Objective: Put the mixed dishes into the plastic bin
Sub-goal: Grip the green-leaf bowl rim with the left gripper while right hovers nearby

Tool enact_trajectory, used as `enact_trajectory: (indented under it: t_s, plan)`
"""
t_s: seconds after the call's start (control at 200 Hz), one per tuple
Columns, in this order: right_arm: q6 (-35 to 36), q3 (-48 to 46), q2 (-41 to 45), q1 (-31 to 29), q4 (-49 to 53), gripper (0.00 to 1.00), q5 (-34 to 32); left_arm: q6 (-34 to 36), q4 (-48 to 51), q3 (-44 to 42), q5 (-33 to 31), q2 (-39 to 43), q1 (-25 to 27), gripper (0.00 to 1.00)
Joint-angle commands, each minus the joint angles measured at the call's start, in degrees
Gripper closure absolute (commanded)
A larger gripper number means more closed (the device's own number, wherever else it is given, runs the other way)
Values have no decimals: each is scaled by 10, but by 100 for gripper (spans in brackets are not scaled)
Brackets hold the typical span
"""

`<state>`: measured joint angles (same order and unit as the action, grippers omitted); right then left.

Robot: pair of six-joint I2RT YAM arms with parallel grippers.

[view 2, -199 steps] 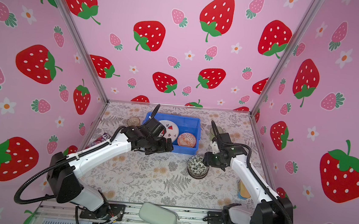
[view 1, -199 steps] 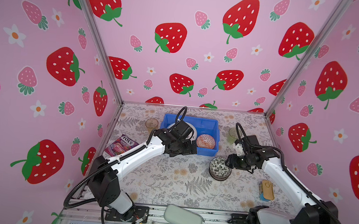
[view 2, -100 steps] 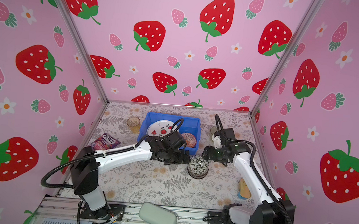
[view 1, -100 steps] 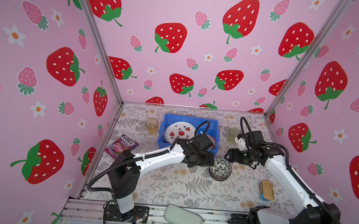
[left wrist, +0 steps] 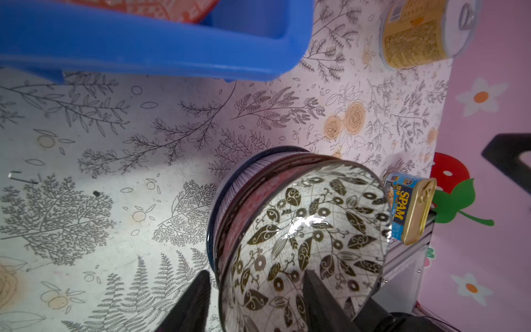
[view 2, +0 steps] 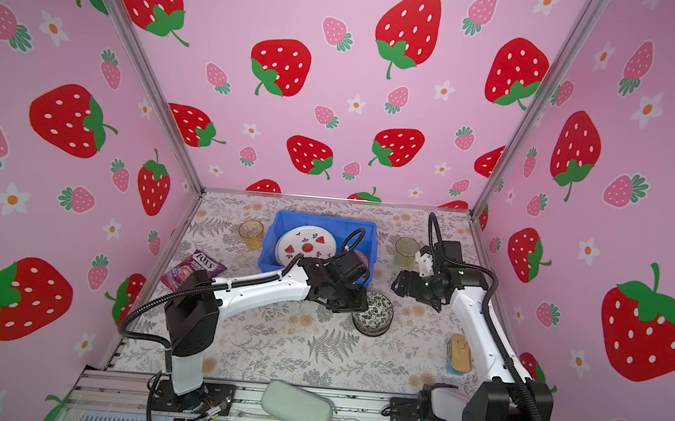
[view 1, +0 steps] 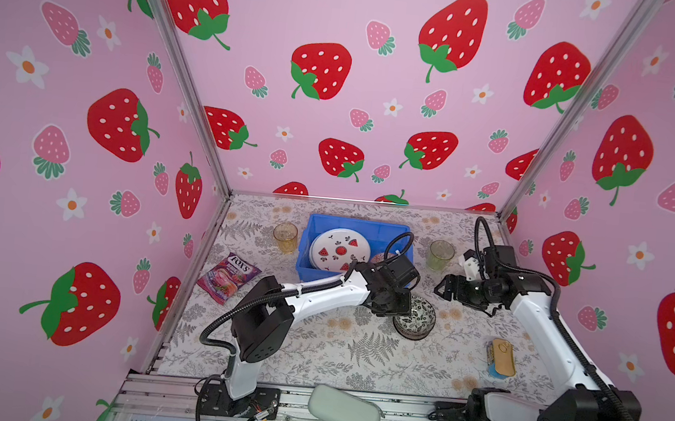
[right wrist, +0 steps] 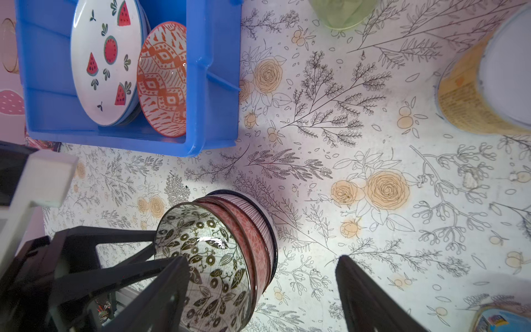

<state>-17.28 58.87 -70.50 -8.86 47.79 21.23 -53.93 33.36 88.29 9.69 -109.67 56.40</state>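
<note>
From above, the left arm hides most of the orange patterned bowl [right wrist: 163, 80], which lies in the bright blue plastic bin [view 1: 309, 273] beside the white watermelon plate [view 1: 338, 248]. A yellow can [left wrist: 416, 31] is cut off, its print unreadable. The stack of nested bowls [view 1: 417, 324], black-and-white on top, stands on the tabletop [view 1: 314, 355] near the bin. The left pincer [left wrist: 255, 273] is spread astride its rim, not pinching. The right pincer [right wrist: 263, 258] hangs spread, empty. Legible: "SPAM" on a blue tin [left wrist: 411, 207], "FOX'S" on the purple candy bag [view 1: 228, 275]. The tabletop bears a fern-and-rose print, within pink strawberry walls [view 1: 345, 12].
</note>
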Motion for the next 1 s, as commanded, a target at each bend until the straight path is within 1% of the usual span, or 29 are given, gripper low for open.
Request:
enact_trajectory:
  t_s: [0.0, 0.265, 0.39, 0.47, 0.59, 0.8, 0.815, 0.84, 0.995]
  plan:
    - [24, 15, 0, 8, 17, 17, 15, -2, 9, 25, 5, -10, 6, 53]
    - [30, 13, -4, 14, 15, 17, 18, 0, 12, 27, 10, -17, 9, 65]
    - [31, 10, -4, 16, 12, 17, 20, 2, 14, 28, 12, -22, 9, 69]
    - [31, 9, -3, 17, 12, 17, 21, 2, 14, 27, 13, -23, 11, 77]
    - [32, 7, -2, 17, 12, 17, 21, 2, 15, 26, 13, -22, 13, 85]
    - [33, 14, 0, 20, 14, 17, 26, 3, 19, 26, 8, -15, 14, 93]
    - [33, 16, -1, 20, 14, 17, 26, 4, 19, 26, 8, -14, 14, 97]
    - [33, 18, -1, 20, 16, 17, 26, 4, 21, 26, 6, -12, 15, 100]
    - [38, 34, -4, 20, 21, 17, 27, 4, 25, 25, 2, -1, 14, 100]
